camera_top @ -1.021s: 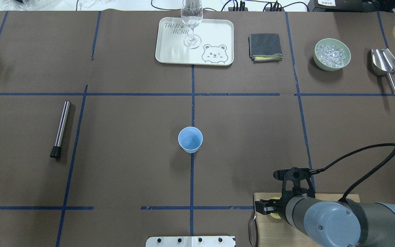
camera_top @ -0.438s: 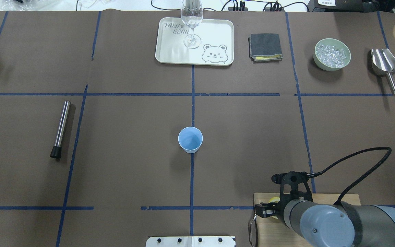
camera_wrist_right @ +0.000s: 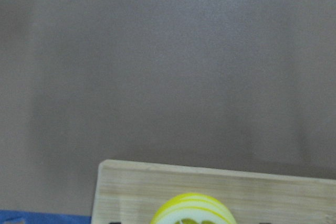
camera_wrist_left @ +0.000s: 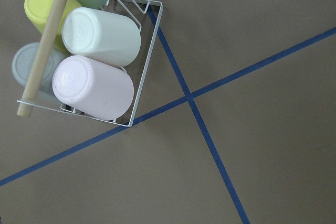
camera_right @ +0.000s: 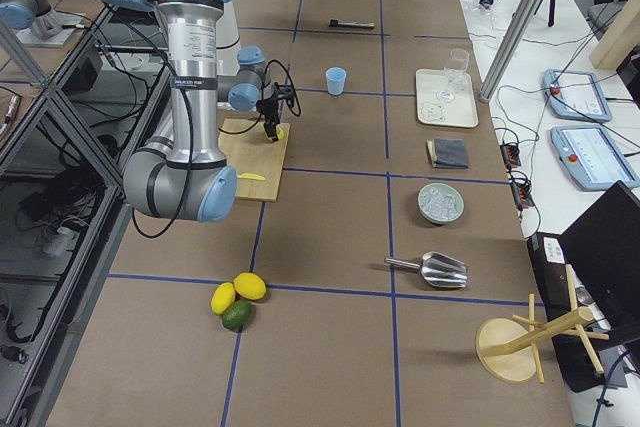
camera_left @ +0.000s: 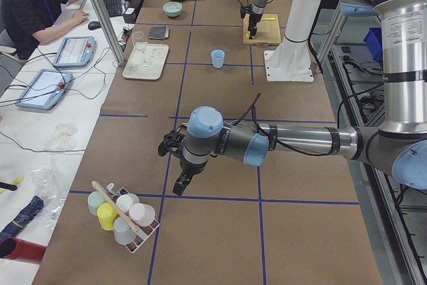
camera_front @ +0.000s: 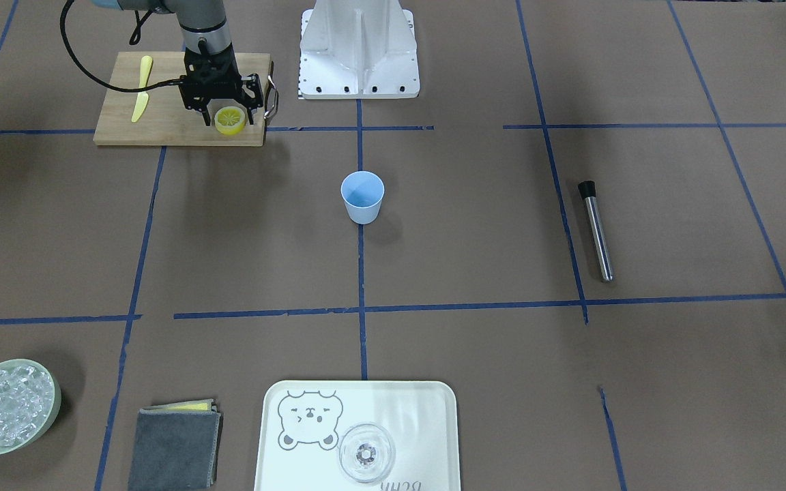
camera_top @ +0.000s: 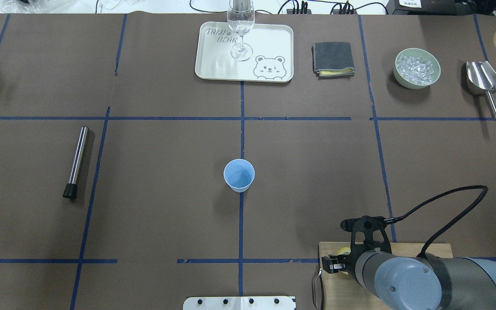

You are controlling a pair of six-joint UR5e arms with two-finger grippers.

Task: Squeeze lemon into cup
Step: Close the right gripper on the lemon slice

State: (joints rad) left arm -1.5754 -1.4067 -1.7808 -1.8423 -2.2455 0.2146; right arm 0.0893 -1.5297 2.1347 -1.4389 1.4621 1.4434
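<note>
- Your right claw (camera_front: 228,116) stands over the cutting board (camera_front: 161,121), which lies along the robot-side edge of the worktop, toward the robot's right. Its 2 fingers straddle the lemon (camera_front: 230,121), 1 on each side of the rind.
- The pads are not pressing the rind but standing clear of it. The lemon is not grasped yet.
- Taking the slice across its rind makes sense to me: the same closing motion that holds it can later crush the flesh and wring out juice.
- The cup (camera_front: 362,196) stands upright, mouth up, near the middle of the worktop on the central blue tape line, well apart from the board. Nothing lies between them, so the carry should be unobstructed.
- The yellow knife (camera_front: 141,88) lies at the other end of the board, away from the fingers.
- Your left claw (camera_left: 179,190) hangs above the worktop's left end, near a wire rack (camera_wrist_left: 144,72) of tumblers. It is released. I judge it is parked there out of the way.
- I judge the task is at its first step: no lemon is over the cup yet.
</note>
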